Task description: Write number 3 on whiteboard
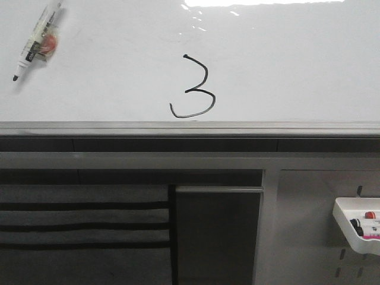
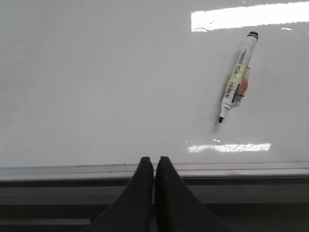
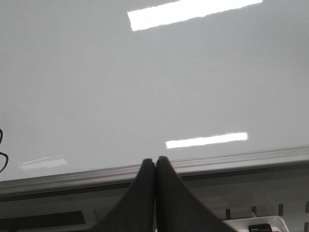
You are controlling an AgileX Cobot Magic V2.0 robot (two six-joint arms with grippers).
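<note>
A black hand-drawn number 3 (image 1: 196, 89) stands on the glossy whiteboard (image 1: 285, 65), just above its grey metal rail (image 1: 190, 128); a sliver of the digit (image 3: 2, 154) shows in the right wrist view. An uncapped white marker (image 1: 37, 40) lies on the board at the far left, also seen as the marker (image 2: 236, 77) in the left wrist view. My left gripper (image 2: 154, 162) is shut with nothing in it, back at the rail and apart from the marker. My right gripper (image 3: 155, 162) is shut and empty too, at the rail. Neither gripper shows in the front view.
A small white tray (image 1: 356, 222) holding markers hangs below the board at the right. Grey shelving and a dark panel (image 1: 217, 234) lie under the rail. Bright light glare (image 1: 261, 3) crosses the board's far edge.
</note>
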